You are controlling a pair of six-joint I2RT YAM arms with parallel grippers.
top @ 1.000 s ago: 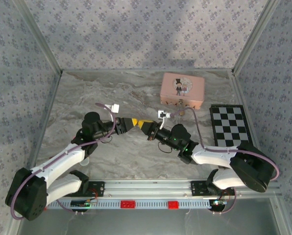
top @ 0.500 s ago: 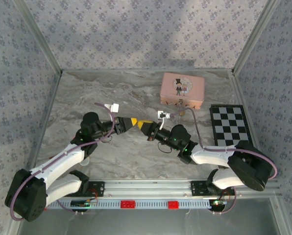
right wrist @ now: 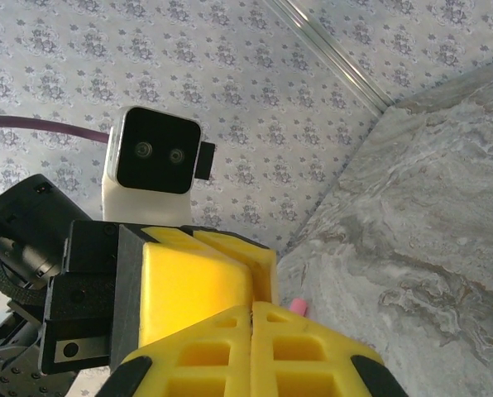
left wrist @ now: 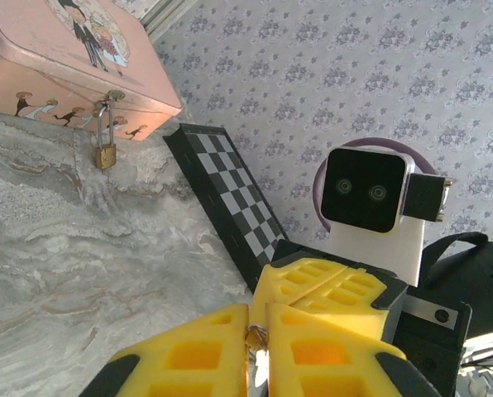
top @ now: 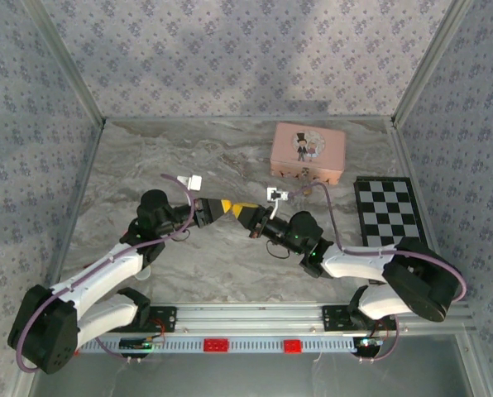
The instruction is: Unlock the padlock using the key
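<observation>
The brass padlock [left wrist: 106,153] hangs by its thin shackle from the clasp of the pink tin [left wrist: 56,58], at the back right of the table [top: 306,188]. My two grippers meet tip to tip above the table's middle. The left gripper [top: 232,208] is shut, and a silvery sliver, the key [left wrist: 259,354], is pinched between its yellow fingers [left wrist: 189,356]. The right gripper [top: 243,212] is shut too, its tips [right wrist: 252,308] pressed against the left one's, seemingly on the key's other end. In the left wrist view the right gripper's fingers [left wrist: 329,289] sit just behind the key.
A black-and-white chessboard [top: 387,212] lies flat at the right, further forward than the pink tin [top: 308,151]. A small pink cylinder end [right wrist: 299,307] lies on the marble below the grippers. Patterned walls close in the back and both sides.
The left gripper's jaws have closed onto the key while both arms stayed almost still at the meeting point. The right gripper stayed shut.
</observation>
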